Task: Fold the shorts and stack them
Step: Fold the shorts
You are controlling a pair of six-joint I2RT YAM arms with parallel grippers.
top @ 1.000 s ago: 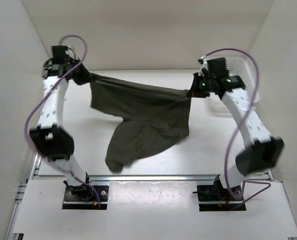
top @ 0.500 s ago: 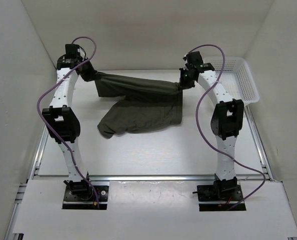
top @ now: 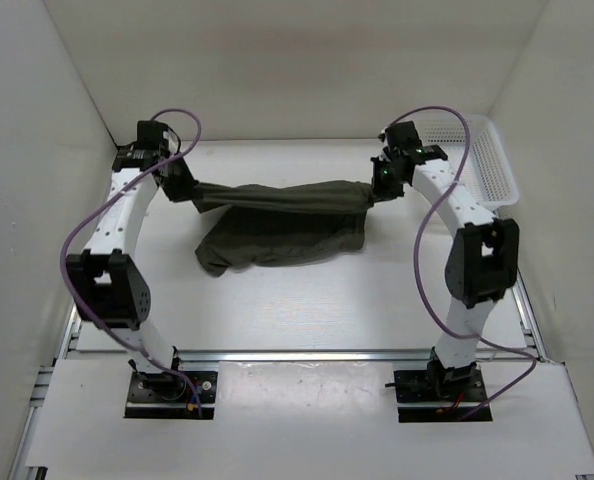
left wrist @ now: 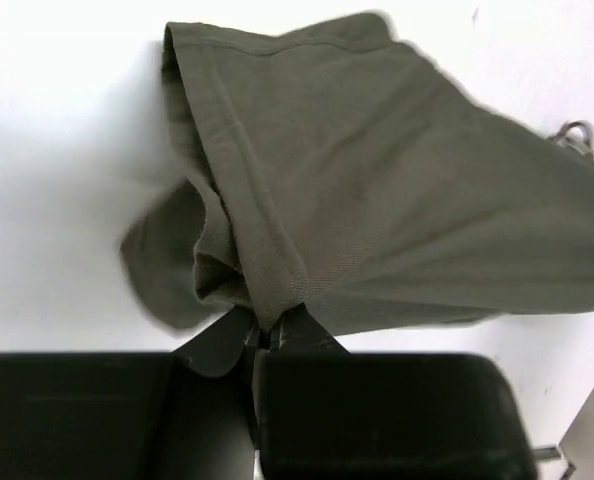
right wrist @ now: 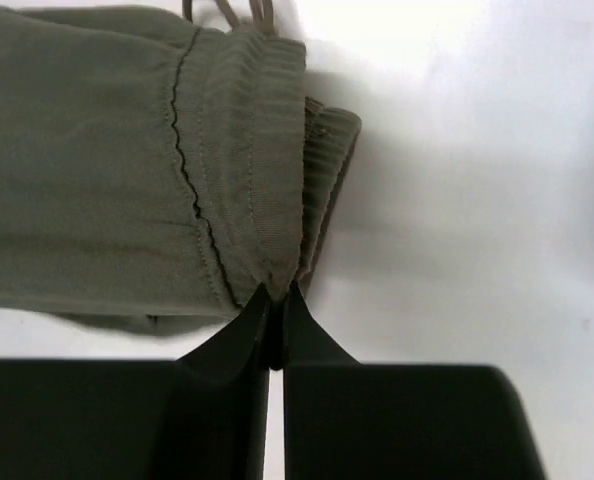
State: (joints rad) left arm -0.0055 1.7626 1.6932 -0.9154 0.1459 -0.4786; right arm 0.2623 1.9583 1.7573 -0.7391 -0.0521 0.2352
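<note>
The dark olive-green shorts [top: 277, 220] hang stretched between my two grippers, and their lower part lies on the white table [top: 297, 300]. My left gripper [top: 189, 192] is shut on the shorts' left corner; in the left wrist view the fabric [left wrist: 357, 200] is pinched between the jaws of that gripper [left wrist: 267, 325]. My right gripper [top: 375, 190] is shut on the gathered waistband; in the right wrist view the waistband [right wrist: 257, 170] is pinched at the tips of that gripper [right wrist: 275, 298], with a drawstring at the top edge.
A white mesh basket [top: 482, 160] stands at the back right corner, just behind my right arm. White walls enclose the table on the left, back and right. A metal rail [top: 307, 352] runs along the near edge.
Both grippers have come down and slightly toward me with the shorts. The hanging fabric has dropped onto the table and now lies folded under the stretched top edge.
</note>
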